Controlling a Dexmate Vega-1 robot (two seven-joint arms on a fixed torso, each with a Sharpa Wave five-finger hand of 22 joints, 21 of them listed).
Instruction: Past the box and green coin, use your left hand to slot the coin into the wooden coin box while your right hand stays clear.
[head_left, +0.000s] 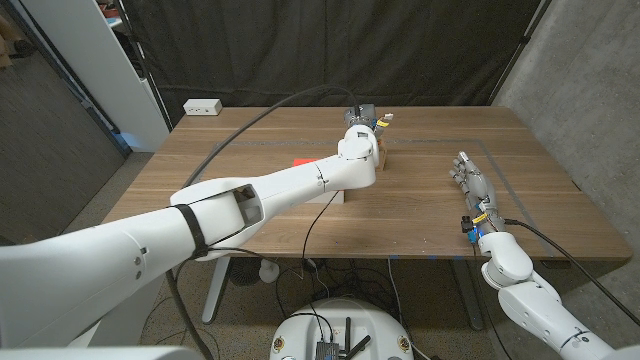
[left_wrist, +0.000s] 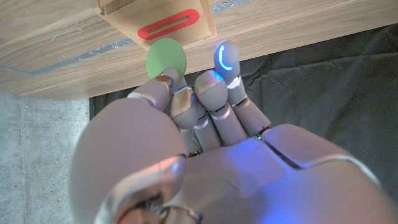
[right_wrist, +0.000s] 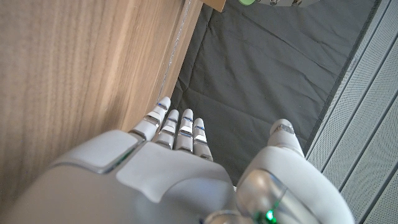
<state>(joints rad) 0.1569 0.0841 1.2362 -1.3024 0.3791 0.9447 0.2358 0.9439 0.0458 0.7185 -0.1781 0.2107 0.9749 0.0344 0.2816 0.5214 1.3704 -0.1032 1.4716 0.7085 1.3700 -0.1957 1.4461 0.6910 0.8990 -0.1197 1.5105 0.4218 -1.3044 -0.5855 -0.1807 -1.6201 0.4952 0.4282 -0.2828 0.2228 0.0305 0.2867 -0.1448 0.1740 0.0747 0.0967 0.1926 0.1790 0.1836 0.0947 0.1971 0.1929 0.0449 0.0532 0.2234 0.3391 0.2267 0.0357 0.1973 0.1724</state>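
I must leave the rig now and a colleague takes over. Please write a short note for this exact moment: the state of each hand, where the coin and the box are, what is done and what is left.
Left hand: holds the round green coin at its fingertips, close to the red-ringed slot of the light wooden coin box.
Right hand: holds nothing, fingers straight, above the wooden table well to the right of the box.
Done: coin picked up and brought to the slot.
Left: line the coin's edge up with the slot, push it in, release, withdraw. Keep the right hand where it is.
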